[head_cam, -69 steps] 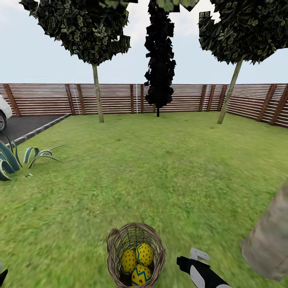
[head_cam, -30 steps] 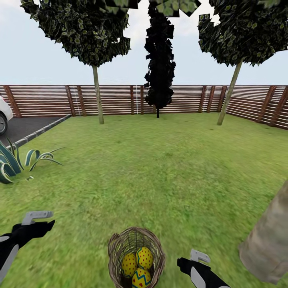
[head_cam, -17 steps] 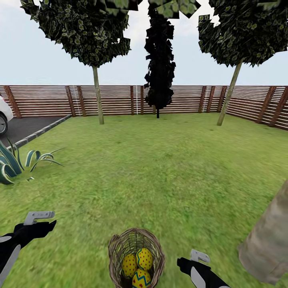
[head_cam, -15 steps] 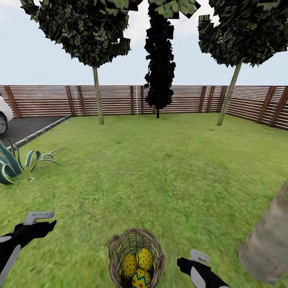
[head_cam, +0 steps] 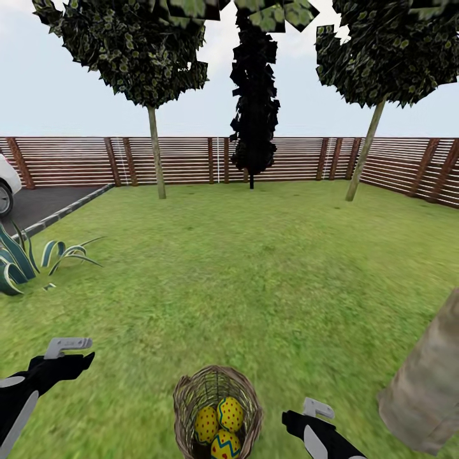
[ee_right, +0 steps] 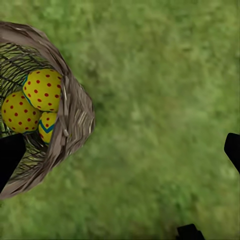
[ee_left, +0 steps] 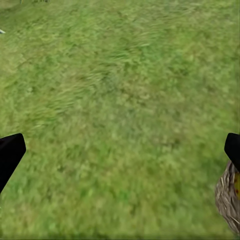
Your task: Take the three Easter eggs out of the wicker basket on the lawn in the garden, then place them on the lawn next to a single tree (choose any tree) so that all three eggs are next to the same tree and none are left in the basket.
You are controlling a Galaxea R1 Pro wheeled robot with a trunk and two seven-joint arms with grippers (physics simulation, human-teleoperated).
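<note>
Wicker basket [head_cam: 217, 411] on lawn [head_cam: 255, 268], at 6 o'clock in head view, directly ahead of robot; upright. Three Easter eggs [head_cam: 218, 424] all inside, clustered: none out yet.

Left gripper [head_cam: 64, 357] at 8 o'clock, well apart from basket, over bare grass. Fingers spread wide, nothing held.

Right gripper [head_cam: 309, 414] just beside basket at 5 o'clock, above grass, not over eggs. Fingers spread wide, empty; likely poised for reach into basket.

Thick trunk [head_cam: 424, 382] near, at 4 o'clock: handy drop spot, judging by closeness.
</note>
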